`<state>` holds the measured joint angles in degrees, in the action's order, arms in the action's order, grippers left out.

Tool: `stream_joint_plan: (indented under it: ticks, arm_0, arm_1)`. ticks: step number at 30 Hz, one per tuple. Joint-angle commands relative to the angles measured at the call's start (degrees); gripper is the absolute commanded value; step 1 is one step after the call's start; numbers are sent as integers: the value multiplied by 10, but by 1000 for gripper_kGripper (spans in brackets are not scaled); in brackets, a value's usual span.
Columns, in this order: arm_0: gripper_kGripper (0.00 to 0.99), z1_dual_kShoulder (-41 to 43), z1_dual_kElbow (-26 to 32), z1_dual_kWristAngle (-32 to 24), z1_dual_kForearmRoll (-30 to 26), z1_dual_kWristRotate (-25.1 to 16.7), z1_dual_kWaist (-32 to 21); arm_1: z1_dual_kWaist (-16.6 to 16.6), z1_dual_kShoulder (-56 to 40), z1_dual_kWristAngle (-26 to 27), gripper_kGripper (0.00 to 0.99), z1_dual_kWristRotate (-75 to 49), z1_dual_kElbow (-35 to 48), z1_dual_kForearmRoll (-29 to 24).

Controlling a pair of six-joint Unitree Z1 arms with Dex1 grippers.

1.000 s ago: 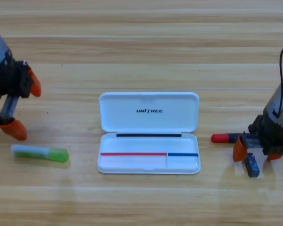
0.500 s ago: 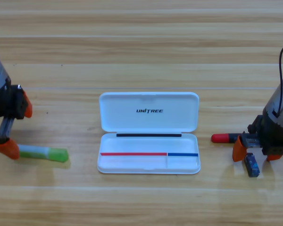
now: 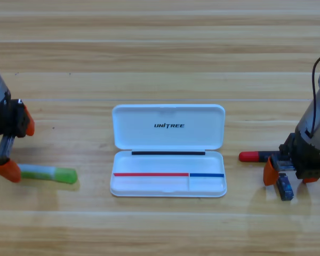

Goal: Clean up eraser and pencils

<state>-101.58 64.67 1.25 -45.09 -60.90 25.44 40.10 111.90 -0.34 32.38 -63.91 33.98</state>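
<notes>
Change: over the last second I have brought the left gripper [image 3: 10,144] down and leftward toward the green pencil [image 3: 48,173]; one orange finger now hangs near its pale left end, the other is up by the arm, so the fingers are apart but do not yet straddle that end.
Meaning: I judge the left pick is not yet lined up or made; nothing is in the case [image 3: 168,181].
Right side: the right gripper [image 3: 287,175] has barely moved, low over the eraser [image 3: 284,188], fingers apart on either side of its upper end, not clamped.
Green pencil: lies flat on the surface [image 3: 160,53] well left of the case, long axis nearly left-right, dropping slightly to the right, brighter green end toward the case.
Red-ended pencil [image 3: 253,156]: just right of the case, axis left-right, red end pointing at the case, barrel hidden under the right gripper.
Eraser: just below that pencil, long axis running up-down, slightly tilted.
Case: open, mid-surface, lid back.
</notes>
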Motion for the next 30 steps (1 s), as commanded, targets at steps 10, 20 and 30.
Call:
stream_joint_plan:
  ticks: [10,20,30]
  arm_0:
    - [979,-59,-61,-26,57,-18,-30]
    - [980,-78,-117,-30,111,-13,-29]
    - [989,-90,-135,-36,137,-17,-29]
  arm_1:
    - [40,46,-9,551,8,27,34]
    - [40,61,-12,232,-2,12,34]
    - [65,-2,-92,149,-276,-15,79]
